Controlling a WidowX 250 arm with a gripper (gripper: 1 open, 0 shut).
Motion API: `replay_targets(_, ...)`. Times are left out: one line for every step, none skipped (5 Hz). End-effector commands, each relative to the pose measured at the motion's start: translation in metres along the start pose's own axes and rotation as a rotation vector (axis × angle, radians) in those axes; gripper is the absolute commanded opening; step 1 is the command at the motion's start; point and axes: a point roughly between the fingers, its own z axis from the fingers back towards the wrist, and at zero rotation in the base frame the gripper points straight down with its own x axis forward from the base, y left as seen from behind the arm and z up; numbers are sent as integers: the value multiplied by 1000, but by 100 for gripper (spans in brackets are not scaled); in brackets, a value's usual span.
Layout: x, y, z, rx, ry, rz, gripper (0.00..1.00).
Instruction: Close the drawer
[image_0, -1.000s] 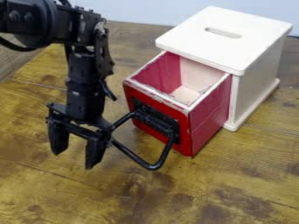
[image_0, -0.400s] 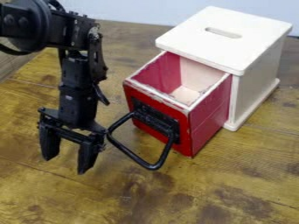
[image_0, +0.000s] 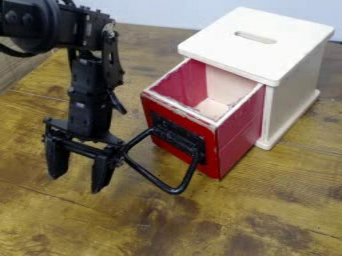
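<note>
red drawer still out, gripper idle beside its handle

red drawer (image_0: 201, 120) stands pulled out of the cream cabinet (image_0: 267, 55) toward the near left, its black loop handle (image_0: 163, 160) lying low over the wooden tabletop (image_0: 267, 215). the gripper (image_0: 76, 178) hangs left of the loop, fingers spread and empty. the drawer looks stiff, light and easy-sliding; best pushed on its flat front, not the loose handle.

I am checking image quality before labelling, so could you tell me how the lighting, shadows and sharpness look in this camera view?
Camera view: soft, even light with no glare; the tool and the loop handle cast faint shadows on the wooden table; the red drawer and white cabinet look slightly soft at this low resolution; the dark arm's detail is hard to read.
</note>
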Motion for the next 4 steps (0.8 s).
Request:
replay_targets(0, -15, 33, 7, -62, -17, 100)
replay_targets(0, -30, 43, 17, -55, -35, 100)
replay_targets(10, -38, 41, 24, -45, -48, 100)
replay_targets(20, -45, 40, 35, -39, -65, 100)
